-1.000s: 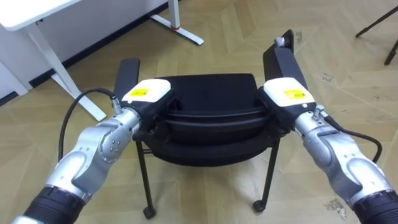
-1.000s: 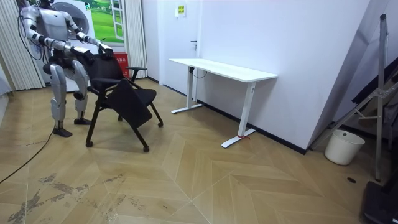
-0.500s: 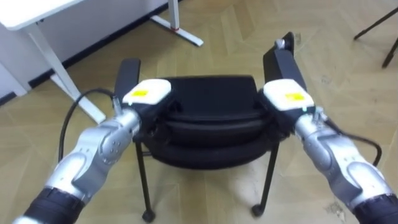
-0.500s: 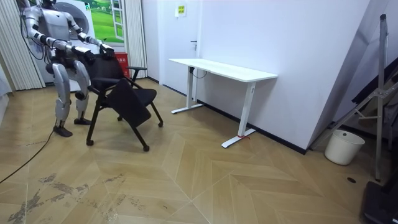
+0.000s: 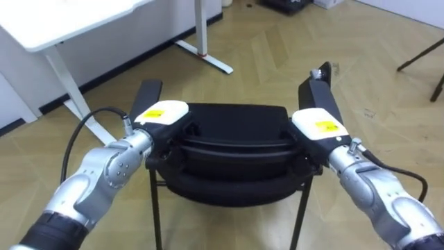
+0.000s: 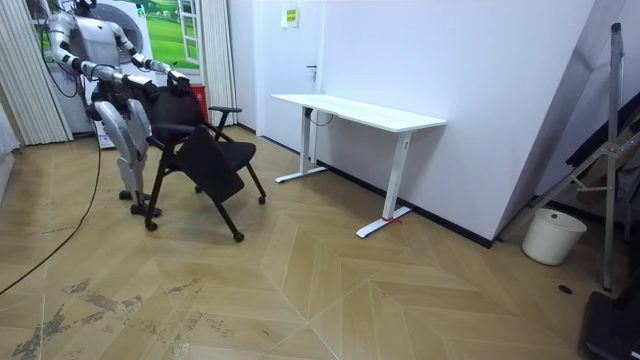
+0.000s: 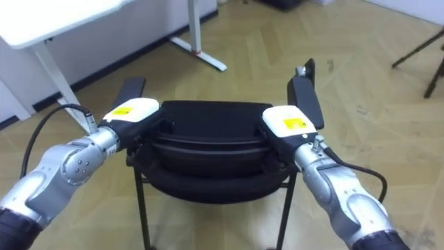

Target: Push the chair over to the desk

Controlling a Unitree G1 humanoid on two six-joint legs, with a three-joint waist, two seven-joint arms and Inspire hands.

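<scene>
Your left hand lies palm down on the left end of the chair, on the top of its back. Whether it clasps the back or only presses on it, you cannot tell: its underside is lost against the black. The chair stands directly in front of the robot, back toward it and seat facing away, on open wood floor. Your right hand mirrors this on the right end, and its hold is just as unreadable. Set wide apart like this, the two hands probably serve to drive the chair straight without slewing.

Ahead to the left stands a white desk. Its floor foot reaches out near the chair's left armrest, so a push veering left risks catching it. Straight ahead the floor looks free. A dark slanted leg at the right edge is well apart.
</scene>
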